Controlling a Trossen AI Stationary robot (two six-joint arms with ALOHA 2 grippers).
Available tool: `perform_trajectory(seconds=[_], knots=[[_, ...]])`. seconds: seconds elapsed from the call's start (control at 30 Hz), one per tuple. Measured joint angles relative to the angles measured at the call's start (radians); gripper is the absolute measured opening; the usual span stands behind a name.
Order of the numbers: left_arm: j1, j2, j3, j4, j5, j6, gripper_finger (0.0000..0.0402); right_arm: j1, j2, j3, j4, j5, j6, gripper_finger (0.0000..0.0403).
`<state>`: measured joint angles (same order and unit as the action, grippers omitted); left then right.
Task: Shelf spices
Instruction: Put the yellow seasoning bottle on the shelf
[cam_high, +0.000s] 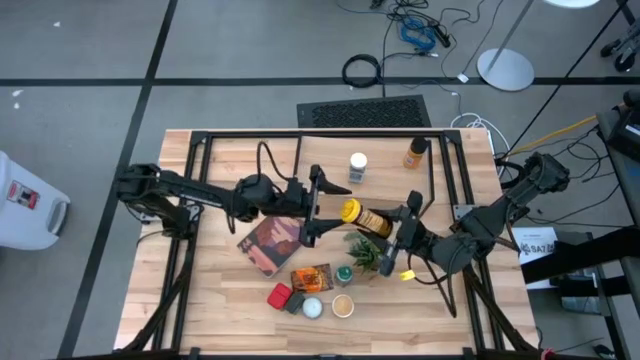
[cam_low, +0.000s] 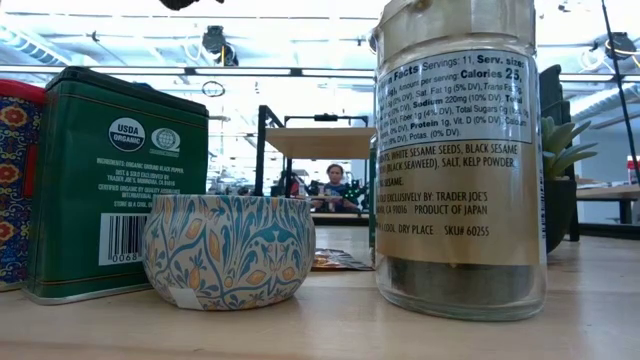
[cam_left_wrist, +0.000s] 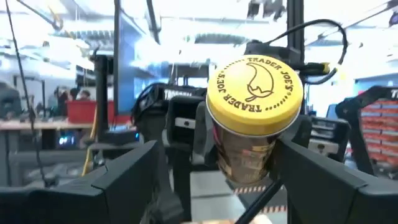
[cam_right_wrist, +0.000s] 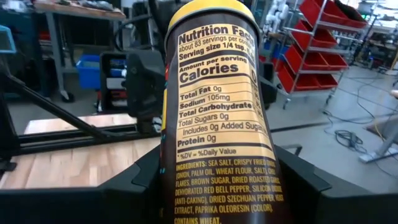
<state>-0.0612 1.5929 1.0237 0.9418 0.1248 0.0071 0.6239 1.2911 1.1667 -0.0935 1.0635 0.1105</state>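
At table centre, the right gripper (cam_high: 404, 236) pinches one yellow-lidded "Trader Joe's" brown jar (cam_high: 364, 217); at nine o'clock of it, the left gripper (cam_high: 318, 205) gapes wide.

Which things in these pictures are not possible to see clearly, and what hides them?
- Yellow-lidded jar, right wrist view: base cut off by the picture's edge.
- Small jars near the table's front edge, high view: labels too small.
- Green tin, low view: partly behind the patterned tin.
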Motion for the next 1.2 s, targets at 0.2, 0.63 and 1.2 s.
perform_trajectory(seconds=[0.2,0.63,1.2], knots=[[0.000,0.050,0.015,0.127,0.067,-0.001,0.0329,-0.008,0.000,0.000,0.039,-0.043,-0.020,0.0196],[-0.003,0.098,0.106,0.138,0.135,0.002,0.0328,-0.049,0.004,0.000,0.069,-0.136,-0.016,0.0196],[-0.006,0.094,0.118,0.136,0.204,0.032,0.0219,-0.074,0.029,0.000,0.117,-0.205,-0.041,0.0196]])
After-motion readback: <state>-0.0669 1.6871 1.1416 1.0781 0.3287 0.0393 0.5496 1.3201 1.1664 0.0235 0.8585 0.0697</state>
